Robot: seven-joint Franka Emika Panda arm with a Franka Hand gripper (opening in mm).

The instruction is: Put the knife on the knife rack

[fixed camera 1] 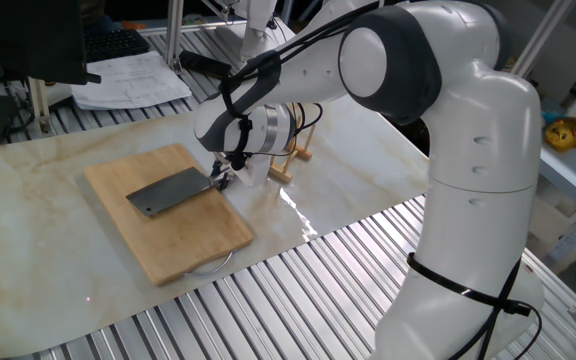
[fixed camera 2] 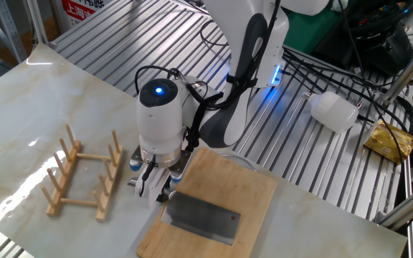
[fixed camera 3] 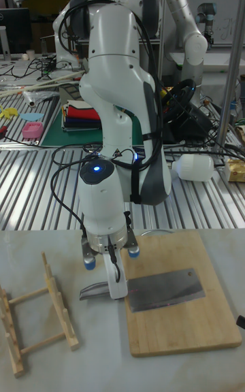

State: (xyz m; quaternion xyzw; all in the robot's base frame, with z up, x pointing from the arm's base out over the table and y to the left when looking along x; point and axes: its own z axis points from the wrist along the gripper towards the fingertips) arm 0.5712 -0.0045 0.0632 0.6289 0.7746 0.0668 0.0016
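The knife (fixed camera 3: 165, 290) lies flat on the bamboo cutting board (fixed camera 3: 197, 331), its broad grey blade across the left half of the board in the tall fixed view and its silvery handle sticking out past the board's left edge over the worktop (fixed camera 3: 102, 365). The pincer (fixed camera 3: 117, 288) points straight down at that handle, and its fingers (fixed camera 3: 120, 276) are open around the knife where handle meets blade (the handle's free end shows to the left of them). From the other fixed view the same thing reads: the pincer (fixed camera 2: 156, 192) sits at the upper left corner of the blade (fixed camera 2: 200, 219), right at the board's (fixed camera 2: 235, 183) edge. In the one fixed view the pincer (fixed camera 1: 220, 175) is at the right end of the knife (fixed camera 1: 171, 192), mid-frame, just off the board's edge.

The knife rack (fixed camera 2: 83, 181) stands on the marble worktop (fixed camera 2: 41, 93) at the left of the other fixed view, near the arm's wrist but apart from the board, its pegs upright. In the tall fixed view the rack (fixed camera 3: 37, 317) is at the lower left, partly cut off by the frame. In the one fixed view only a bit of it (fixed camera 1: 293, 160) peeks out behind the wrist.
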